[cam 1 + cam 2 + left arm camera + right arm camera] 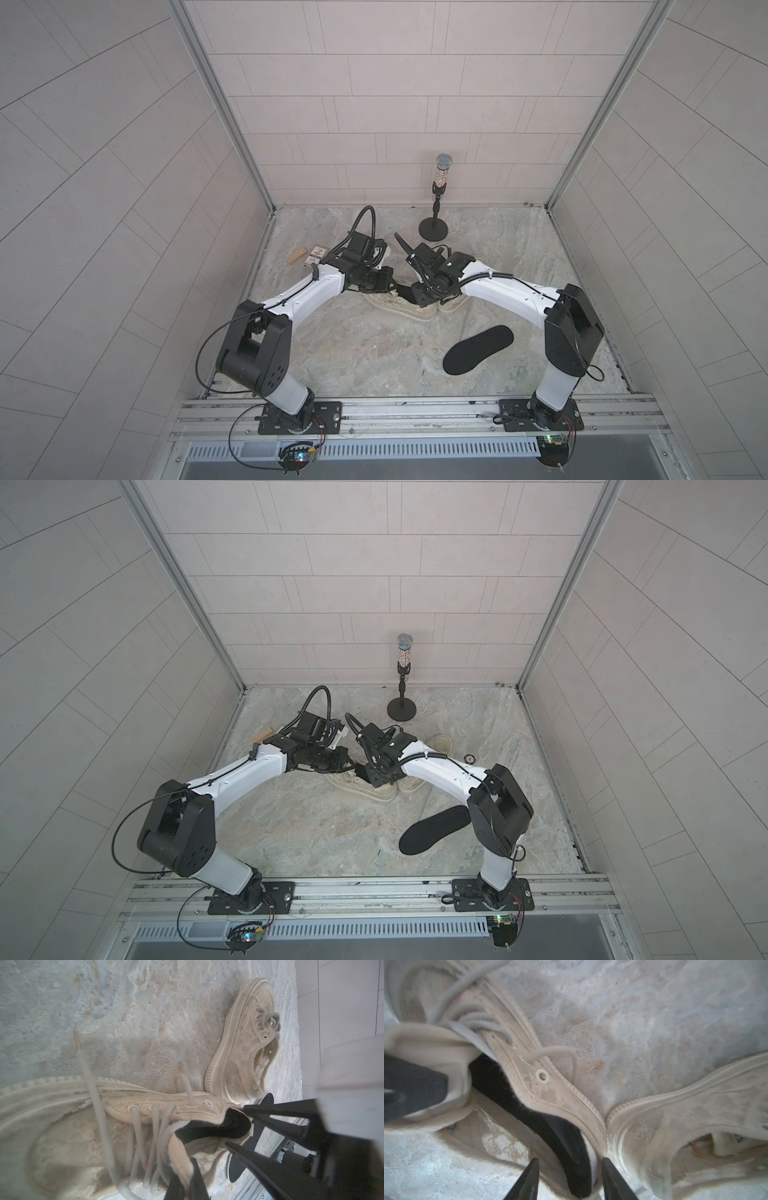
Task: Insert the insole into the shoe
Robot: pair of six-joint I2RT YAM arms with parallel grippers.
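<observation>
Two cream lace-up shoes lie mid-floor. The nearer shoe (395, 306) (158, 1109) (546, 1088) has a black insole (218, 1128) (564, 1136) partly inside, its heel end sticking out of the opening. My left gripper (188, 1180) (400, 286) is shut on this shoe's tongue, holding it back. My right gripper (570, 1160) (415, 293) is open at the heel; the insole's end lies between its fingers without touching them. A second black insole (478, 349) (432, 829) lies flat on the floor at the front right.
The other cream shoe (239, 1053) (675, 1118) touches the first one's heel, mostly under my right arm in both top views. A microphone on a round stand (436, 195) is at the back. A card box (316, 254) and wooden block (296, 255) lie back left.
</observation>
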